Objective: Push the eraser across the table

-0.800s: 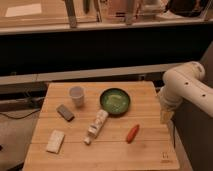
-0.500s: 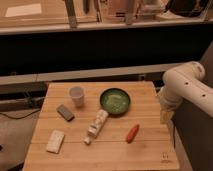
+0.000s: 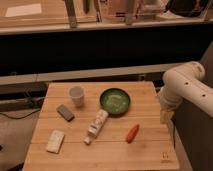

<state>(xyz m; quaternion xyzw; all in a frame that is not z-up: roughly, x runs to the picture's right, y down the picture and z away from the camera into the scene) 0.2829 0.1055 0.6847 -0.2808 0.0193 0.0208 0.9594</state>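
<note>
The table [image 3: 145,150] is a square light-wood top of parallel planks with a small dark mark [image 3: 165,156] near its front right corner. The eraser [image 3: 64,112] is a small dark grey block lying flat on the left side, just below a white cup [image 3: 76,95]. My white arm [image 3: 187,85] reaches in from the right. Its gripper [image 3: 165,116] hangs pointing down over the table's right edge, far from the eraser and touching nothing that I can see.
A dark pan with green contents [image 3: 114,101] sits in the middle at the back. A white bottle [image 3: 96,126] lies on its side in front of it. An orange carrot [image 3: 132,133] lies to the right. A pale rectangular block [image 3: 55,141] lies at the front left.
</note>
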